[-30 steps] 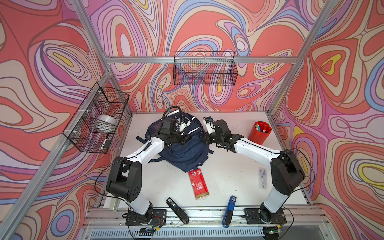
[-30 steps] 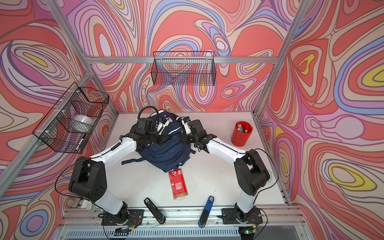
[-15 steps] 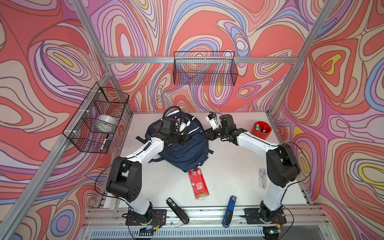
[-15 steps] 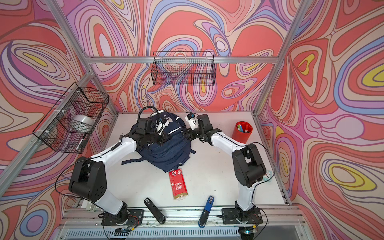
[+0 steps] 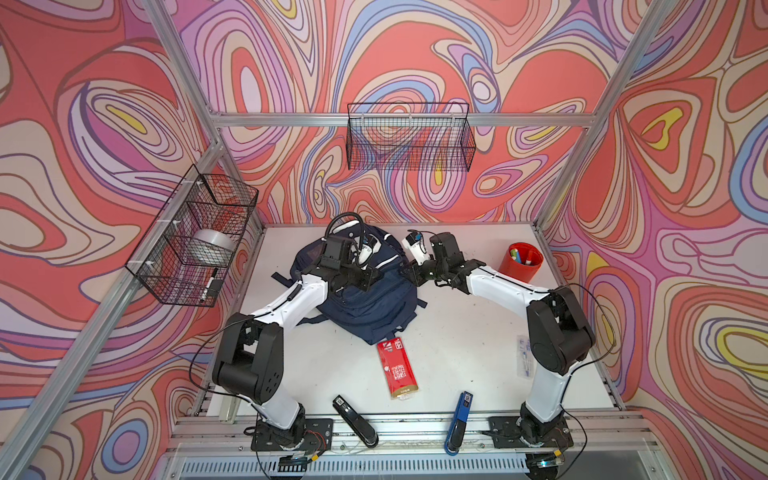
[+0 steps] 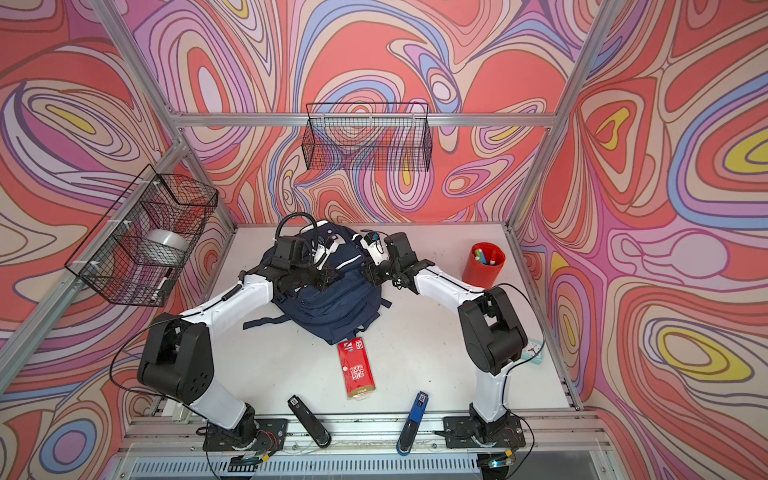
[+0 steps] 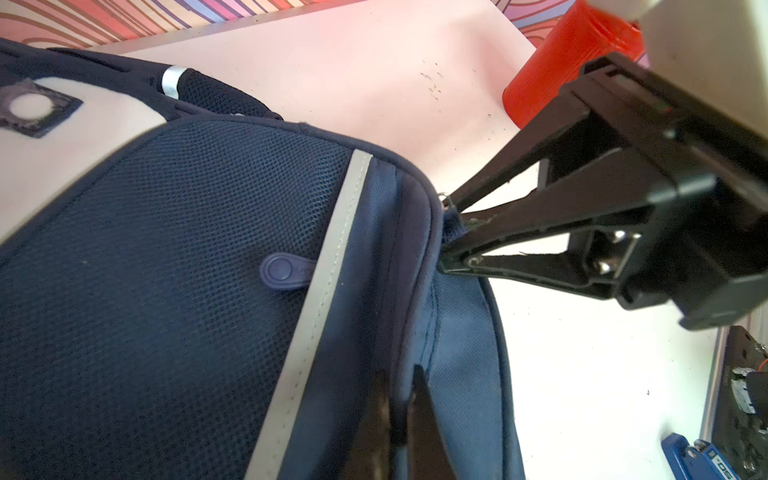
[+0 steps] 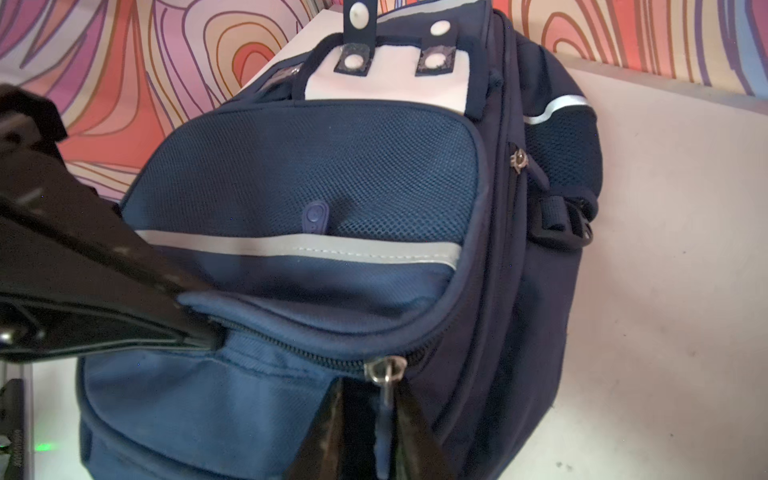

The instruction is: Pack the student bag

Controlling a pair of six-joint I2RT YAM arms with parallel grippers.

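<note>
The student bag [image 5: 370, 307] is lying flat on the white table [image 5: 457, 332], front side up, directly under both grippers. Its top end points away from the arm bases.

The left gripper [image 7: 399, 386] is clamped onto the bag's navy fabric at the edge of the front pocket. Its own wrist cam only catches the finger tips, and the rest is cut off by the frame.

The right gripper [image 8: 372, 399] is squeezed tight on the zip pull [image 8: 384, 370] of that same pocket, a bit further along the zip line. It looks like it's got the dangling cloth tab rather than the metal ring, but that part is blurry and half out of frame.

From the top views you can't see either pinch, because the wrists and cameras sit right over the fingertips.

- **Red cup [image 5: 525, 264]:** it holds pens and stands past the right gripper, on the side away from the bag.
- **Red packet [image 5: 397, 368]:** it lies back toward the arm bases from both grippers, just beside the bag's bottom end.
- **Black stapler [image 5: 355, 422] and blue stapler [image 5: 459, 419]:** these are further back, by the front rail.
- **Clear packet [image 5: 523, 357]:** it lies beside the right arm's elbow and is too faint to read.
- **Wire basket [image 5: 166, 266]:** it's on the wall well beyond the left arm, holding a tape roll [image 5: 214, 245] that's half lost behind the mesh.
</note>
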